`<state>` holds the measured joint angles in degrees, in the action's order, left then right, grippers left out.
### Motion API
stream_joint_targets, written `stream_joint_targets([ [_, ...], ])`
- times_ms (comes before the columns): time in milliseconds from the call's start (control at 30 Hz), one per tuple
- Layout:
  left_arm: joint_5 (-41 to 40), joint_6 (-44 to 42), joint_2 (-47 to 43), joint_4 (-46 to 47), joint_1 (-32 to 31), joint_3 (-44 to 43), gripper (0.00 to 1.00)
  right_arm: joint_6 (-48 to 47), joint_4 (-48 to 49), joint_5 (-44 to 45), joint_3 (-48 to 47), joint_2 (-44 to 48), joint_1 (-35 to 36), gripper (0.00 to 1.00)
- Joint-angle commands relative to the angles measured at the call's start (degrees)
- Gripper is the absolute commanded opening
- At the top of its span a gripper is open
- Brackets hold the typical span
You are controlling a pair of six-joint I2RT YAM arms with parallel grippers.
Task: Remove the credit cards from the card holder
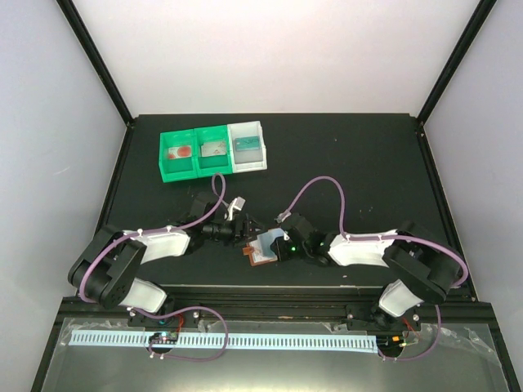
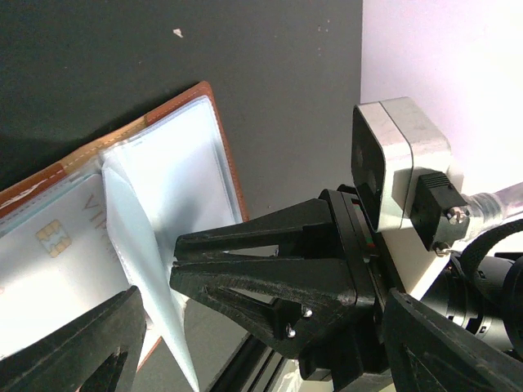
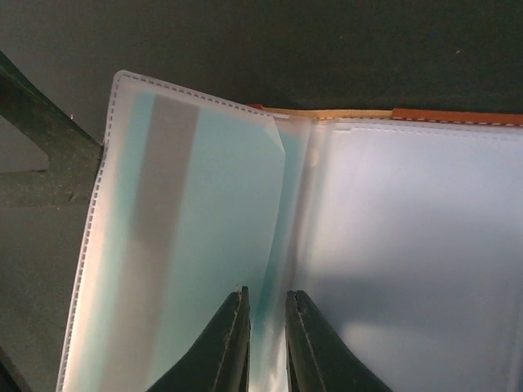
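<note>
The brown card holder (image 1: 260, 255) lies open on the black table between the two arms. In the left wrist view its brown edge (image 2: 229, 155) frames clear pocket pages, and a whitish credit card (image 2: 57, 245) with a gold chip sits in a pocket. A pale teal card with a grey stripe (image 3: 180, 229) sits in a sleeve in the right wrist view. My right gripper (image 3: 265, 314) is slightly open at a raised pocket page (image 2: 139, 245); it also shows in the left wrist view (image 2: 176, 260). My left gripper (image 2: 261, 351) is wide open and empty beside the holder (image 3: 458, 117).
Two green bins (image 1: 189, 153) and a white bin (image 1: 247, 147) stand at the back of the table (image 1: 359, 163), each with small items inside. White walls surround the table. A black rail (image 1: 270, 306) runs along the near edge.
</note>
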<state>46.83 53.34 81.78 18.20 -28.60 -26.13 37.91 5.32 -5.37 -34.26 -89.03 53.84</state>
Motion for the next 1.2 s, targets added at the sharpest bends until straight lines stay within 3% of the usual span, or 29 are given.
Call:
stream_joint_targets([
  [0, 1.69, 1.42, 1.17, 4.46, -0.9, -1.37, 0.81, 0.63, 1.62, 2.58, 0.95, 1.75, -0.36, 0.13],
  [467, 1.25, 3.26, 3.33, 7.63, -3.08, -2.19, 0.81, 0.09, -1.45, 8.11, 2.26, 7.2, -0.8, 0.18],
  [900, 1.15, 3.69, 4.74, 8.22, -4.44, -3.58, 0.81, -1.79, -5.85, 8.27, 5.47, 8.42, -7.85, 0.42],
  [1167, 0.99, 4.06, 5.03, 8.86, -5.03, -3.98, 0.81, -2.47, -4.93, 4.73, 6.71, 7.01, -9.55, 0.44],
])
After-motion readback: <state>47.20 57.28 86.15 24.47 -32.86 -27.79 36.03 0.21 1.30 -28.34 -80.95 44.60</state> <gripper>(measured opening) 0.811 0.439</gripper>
